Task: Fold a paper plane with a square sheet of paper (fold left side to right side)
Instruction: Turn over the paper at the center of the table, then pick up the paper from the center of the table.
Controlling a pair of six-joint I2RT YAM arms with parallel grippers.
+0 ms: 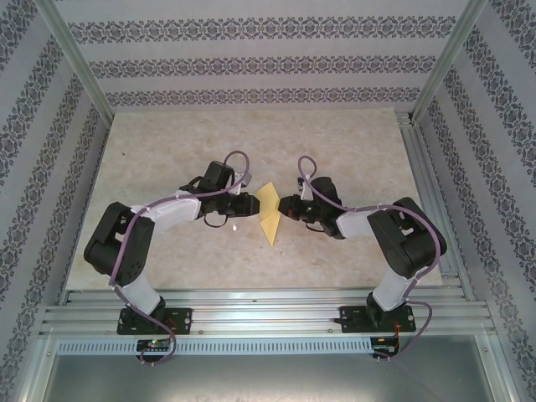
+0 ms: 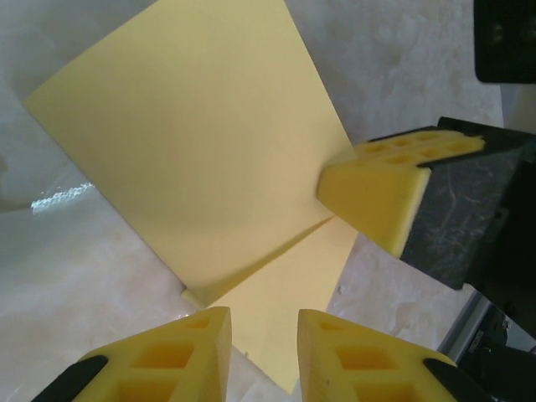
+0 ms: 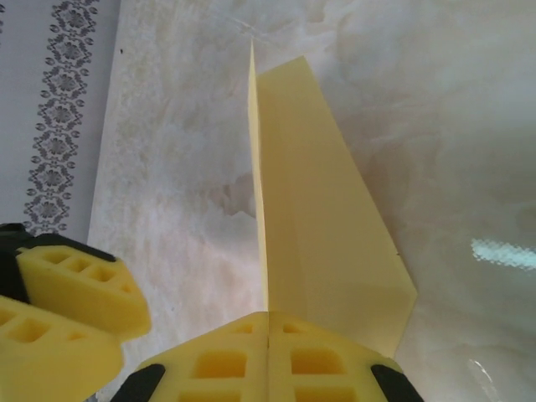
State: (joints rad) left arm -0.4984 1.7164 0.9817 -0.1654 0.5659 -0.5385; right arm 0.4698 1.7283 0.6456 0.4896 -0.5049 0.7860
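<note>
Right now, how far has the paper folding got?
Done: the sheet of paper is part-folded, one flap raised over the other. In hand: the right gripper is shut on its edge, the left gripper open beside the sheet. Left: pressing the crease flat and all later folds.

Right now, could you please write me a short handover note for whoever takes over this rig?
Left claw: open, fingers beside the sheet of paper, not gripping.
Right claw: shut on the sheet's edge, that part lifted.
Sheet: middle of the table, between the claws.
Done: first fold begun, one flap raised over the other.
Left: flatten and crease it, then the plane's remaining folds.
</note>
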